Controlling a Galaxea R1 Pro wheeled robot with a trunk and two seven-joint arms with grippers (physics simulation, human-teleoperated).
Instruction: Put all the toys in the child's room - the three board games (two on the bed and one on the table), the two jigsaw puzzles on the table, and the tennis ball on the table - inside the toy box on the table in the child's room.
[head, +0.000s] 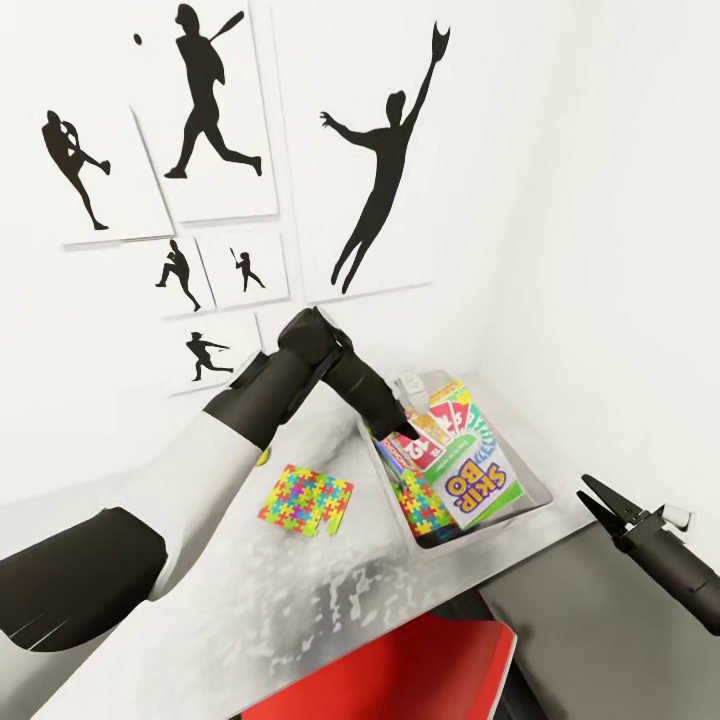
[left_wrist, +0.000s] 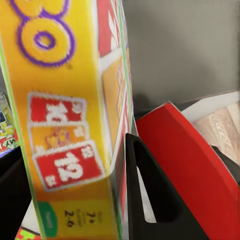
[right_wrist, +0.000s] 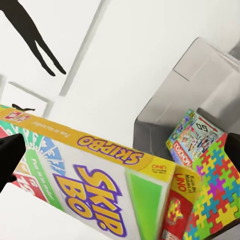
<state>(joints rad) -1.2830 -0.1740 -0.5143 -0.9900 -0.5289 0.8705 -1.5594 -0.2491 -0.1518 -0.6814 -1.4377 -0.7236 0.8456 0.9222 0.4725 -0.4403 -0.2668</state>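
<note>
The Skip-Bo box (head: 478, 478) is held on edge in the toy box (head: 540, 487) by the left gripper (head: 403, 420) — release could topple it; the right gripper (head: 603, 501) is spread, empty.

The left arm (head: 150, 500), white-sleeved with black segments, extends forward, bent downward at its wrist. The right arm's black two-fingered gripper (head: 597, 501) hovers with fingers spread apart, holding nothing, pointing left.

Red chair (head: 420, 670): seen at the near edge of the desk, seat partly tucked beneath.
Floor (left_wrist: 222, 127): wood planks glimpsed beyond the red chair back.
</note>
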